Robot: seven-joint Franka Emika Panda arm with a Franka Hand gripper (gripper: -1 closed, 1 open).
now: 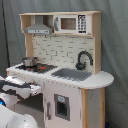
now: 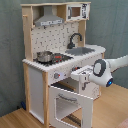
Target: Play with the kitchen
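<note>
The play kitchen (image 1: 65, 60) of pale wood and white panels fills both exterior views, with its grey hood (image 2: 50, 21), black faucet (image 2: 75, 39), sink (image 1: 72, 75) and a stove carrying a metal pot (image 2: 44, 56). Its oven door (image 2: 70, 102) hangs open, tipped forward and down. My white arm (image 2: 107, 70) reaches in from the second exterior view's right. My gripper (image 2: 79, 76) sits just in front of the knob panel (image 2: 62, 75), above the open door. In the first exterior view the arm (image 1: 17, 89) shows at the lower left, beside the kitchen's front.
A grey curtain (image 1: 117, 45) hangs behind the kitchen. The wooden floor (image 2: 15, 120) runs around its base. A toy microwave (image 1: 75, 23) sits in the upper shelf. Part of the robot's white body (image 1: 12, 117) fills the first exterior view's bottom left corner.
</note>
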